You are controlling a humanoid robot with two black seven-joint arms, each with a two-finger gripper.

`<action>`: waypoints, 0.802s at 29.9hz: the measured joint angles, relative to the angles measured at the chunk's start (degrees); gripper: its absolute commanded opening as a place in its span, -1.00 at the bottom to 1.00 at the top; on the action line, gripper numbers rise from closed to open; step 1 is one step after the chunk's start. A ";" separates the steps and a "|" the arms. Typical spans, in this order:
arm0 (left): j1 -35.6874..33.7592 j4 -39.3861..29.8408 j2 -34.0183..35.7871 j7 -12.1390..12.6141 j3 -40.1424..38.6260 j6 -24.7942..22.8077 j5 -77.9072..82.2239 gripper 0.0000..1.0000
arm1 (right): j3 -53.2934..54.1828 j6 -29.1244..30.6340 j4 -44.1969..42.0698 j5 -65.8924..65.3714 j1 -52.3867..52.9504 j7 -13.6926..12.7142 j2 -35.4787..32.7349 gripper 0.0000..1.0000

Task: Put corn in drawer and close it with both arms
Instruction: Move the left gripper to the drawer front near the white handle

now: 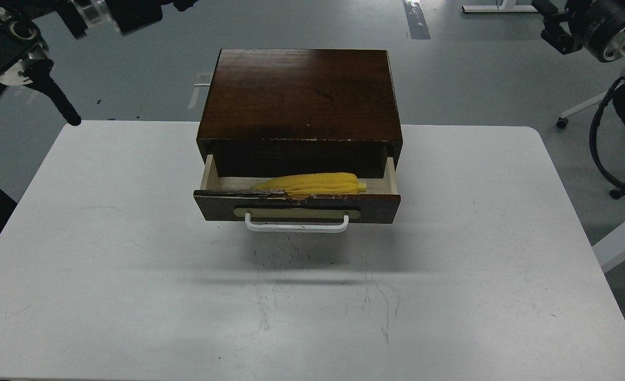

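Observation:
The corn (312,183) lies lengthwise in the open drawer (297,203), its tapered end to the left, and only its top shows above the chipped front edge. The drawer sticks out of the dark wooden box (299,95), with its white bar handle (297,226) facing me. My left arm enters at the top left; its gripper (177,5) is cut by the top edge, far above and left of the box. My right gripper (554,36) is at the top right, far from the box, seen dark and end-on. Neither holds anything that I can see.
The box stands at the far middle of a white table (132,264). Grey floor lies behind it. White furniture legs with castors (616,193) stand off the table's right side. Black cables (600,143) hang from my right arm.

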 measured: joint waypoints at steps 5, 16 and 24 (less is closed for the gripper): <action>2.36 -14.59 3.05 0.00 0.17 0.00 8.48 -1.00 | 0.15 1.19 -2.32 11.51 -4.02 -0.68 0.08 1.00; 3.51 -27.61 5.53 -0.01 9.38 0.00 27.29 -1.00 | 5.37 13.48 -2.67 20.34 -14.14 -0.23 0.17 1.00; 3.96 -29.89 6.51 -0.01 14.83 0.00 42.34 -1.00 | 6.39 13.64 -5.54 20.44 -15.24 0.01 0.16 1.00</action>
